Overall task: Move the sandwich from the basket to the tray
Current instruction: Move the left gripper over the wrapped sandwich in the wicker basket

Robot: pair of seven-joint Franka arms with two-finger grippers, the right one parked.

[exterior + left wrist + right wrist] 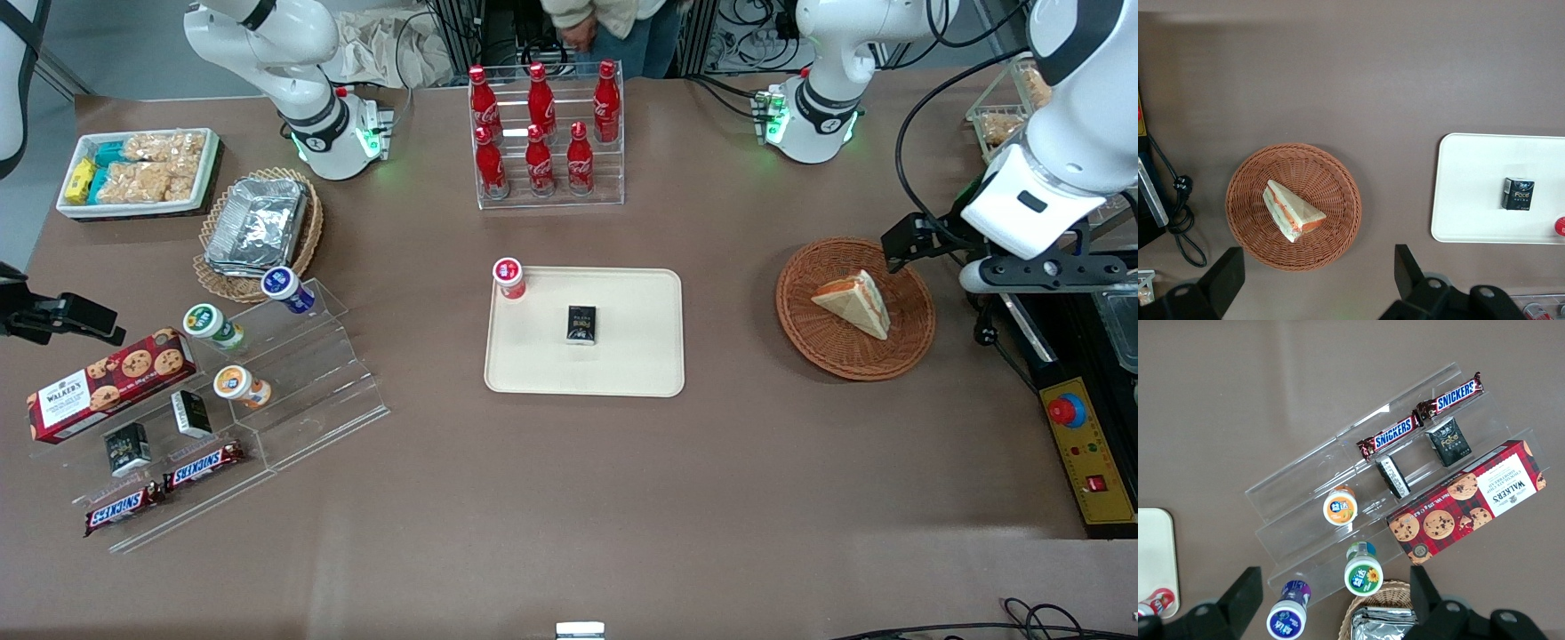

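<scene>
The sandwich [858,302] [1291,212], a pale bread wedge with orange and green filling, lies in the round reddish-brown basket [822,351] [1338,233]. The cream tray [640,364] [1471,200] sits mid-table, beside the basket toward the parked arm's end. It carries a small black box [582,324] [1519,194], and a red-capped bottle [509,277] stands at its corner. My left gripper [1040,271] [1315,270] hovers high above the table just off the basket's rim, toward the working arm's end. It is open wide with nothing between its fingers.
A rack of red cola bottles [542,133] stands farther from the front camera than the tray. A yellow control box with a red button [1085,444] and a black cable plug [1181,187] lie beside the basket. A clear stepped stand of snacks [267,391] sits toward the parked arm's end.
</scene>
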